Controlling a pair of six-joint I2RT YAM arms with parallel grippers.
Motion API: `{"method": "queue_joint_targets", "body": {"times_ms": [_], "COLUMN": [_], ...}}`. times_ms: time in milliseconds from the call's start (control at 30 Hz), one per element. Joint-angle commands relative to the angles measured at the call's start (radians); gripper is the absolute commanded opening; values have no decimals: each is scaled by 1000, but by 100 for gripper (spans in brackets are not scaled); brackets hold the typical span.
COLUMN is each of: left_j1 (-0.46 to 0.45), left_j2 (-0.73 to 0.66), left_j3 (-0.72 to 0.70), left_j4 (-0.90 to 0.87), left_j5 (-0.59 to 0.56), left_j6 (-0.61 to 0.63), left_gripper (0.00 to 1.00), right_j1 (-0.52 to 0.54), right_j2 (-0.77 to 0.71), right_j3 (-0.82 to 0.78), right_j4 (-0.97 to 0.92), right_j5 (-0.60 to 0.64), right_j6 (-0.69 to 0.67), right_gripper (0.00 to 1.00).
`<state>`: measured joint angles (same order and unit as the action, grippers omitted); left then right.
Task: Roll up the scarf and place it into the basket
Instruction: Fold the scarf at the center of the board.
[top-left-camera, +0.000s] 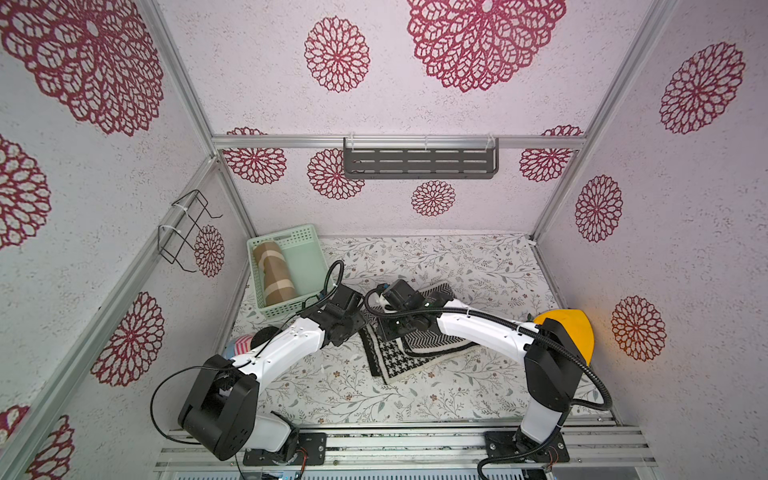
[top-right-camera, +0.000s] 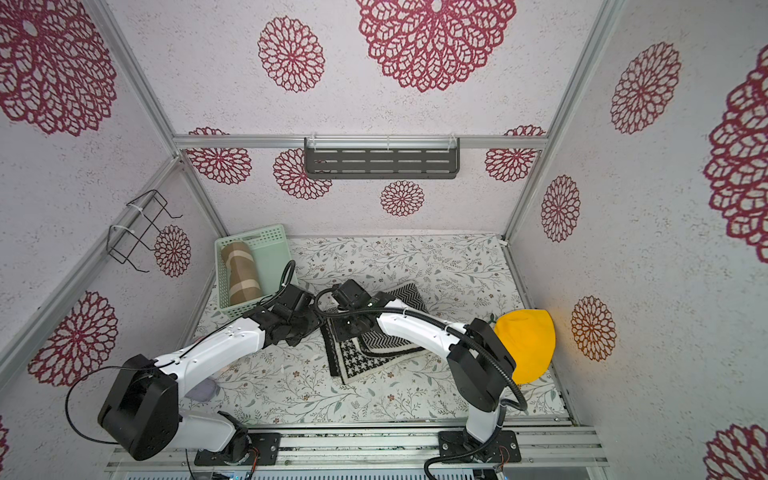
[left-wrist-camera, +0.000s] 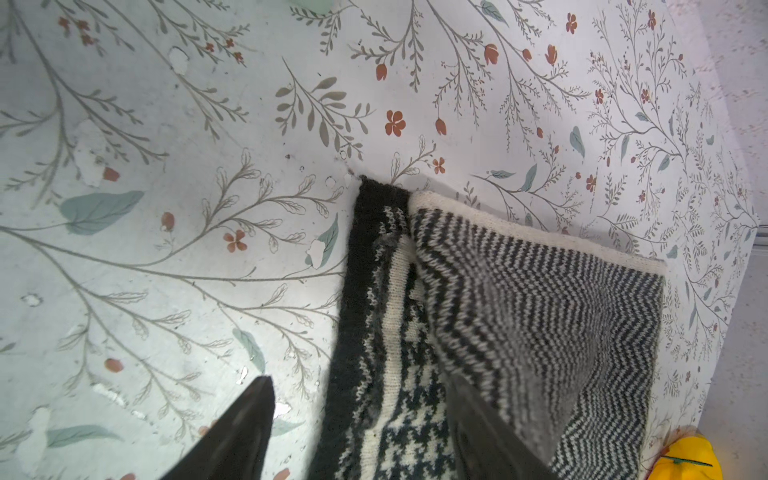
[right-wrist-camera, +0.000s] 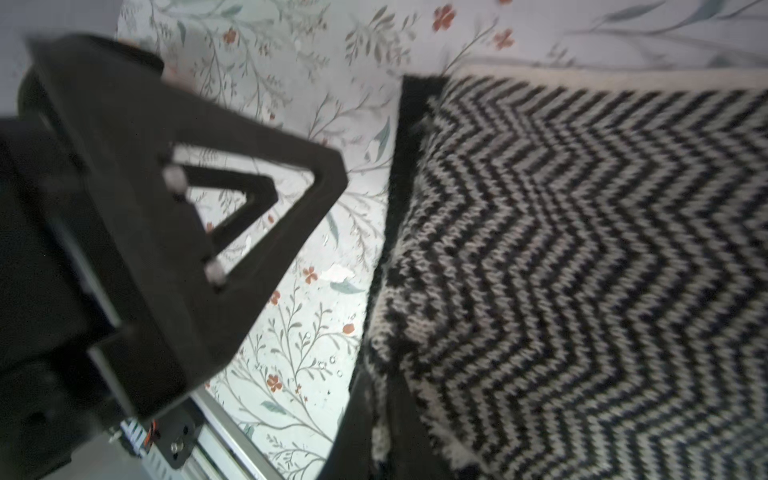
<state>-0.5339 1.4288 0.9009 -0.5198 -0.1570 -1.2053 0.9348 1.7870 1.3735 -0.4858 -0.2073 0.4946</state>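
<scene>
The black-and-white knitted scarf (top-left-camera: 415, 353) (top-right-camera: 374, 357) lies folded in layers mid-table, its herringbone side over its houndstooth side. In the left wrist view my left gripper (left-wrist-camera: 358, 376) is open and straddles the scarf's (left-wrist-camera: 540, 311) black edge. One finger is over bare table, the other over the scarf. My right gripper (right-wrist-camera: 381, 380) is pinched nearly closed on the scarf's (right-wrist-camera: 582, 249) edge, a strip of knit between its fingers. The mint-green basket (top-left-camera: 309, 266) (top-right-camera: 276, 257) stands at the back left. From above, both grippers' fingers are hidden under the wrists.
A brown-and-beige roll (top-left-camera: 274, 274) lies in the basket. A yellow cloth (top-left-camera: 569, 332) sits at the right wall, a pink-striped item (top-left-camera: 241, 345) under the left arm. A grey slotted shelf (top-left-camera: 419, 162) and a black wire rack (top-left-camera: 187, 232) hang on the walls.
</scene>
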Motion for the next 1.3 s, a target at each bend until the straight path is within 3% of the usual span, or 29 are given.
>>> {"method": "queue_joint_targets", "body": {"times_ms": [0, 67, 167, 333, 500, 667, 1000, 1267], "left_j1": [2, 5, 4, -30, -99, -184, -317, -379], "left_j2": [-8, -4, 10, 41, 100, 193, 201, 203], "left_j3": [17, 24, 36, 49, 61, 113, 116, 124], "left_j4": [-23, -23, -18, 4, 62, -5, -151, -218], "left_j5": [-33, -33, -12, 24, 89, 114, 84, 98], "left_j6": [1, 5, 15, 21, 20, 21, -52, -60], "left_gripper": [69, 70, 70, 63, 58, 58, 63, 63], "right_j1": [15, 16, 13, -33, -164, -314, -575, -670], "right_j2": [6, 8, -16, -116, -247, -336, -460, -437], "right_j3": [-21, -29, -45, -63, -178, -262, -487, -563], "right_j4": [-19, -50, -76, -110, -65, -83, 45, 139], "right_j5": [-124, -155, -146, -1, 111, 226, 286, 246], "right_j6": [-33, -61, -85, -73, -13, -40, -47, -52], "right_gripper": [27, 42, 54, 55, 52, 55, 78, 79]}}
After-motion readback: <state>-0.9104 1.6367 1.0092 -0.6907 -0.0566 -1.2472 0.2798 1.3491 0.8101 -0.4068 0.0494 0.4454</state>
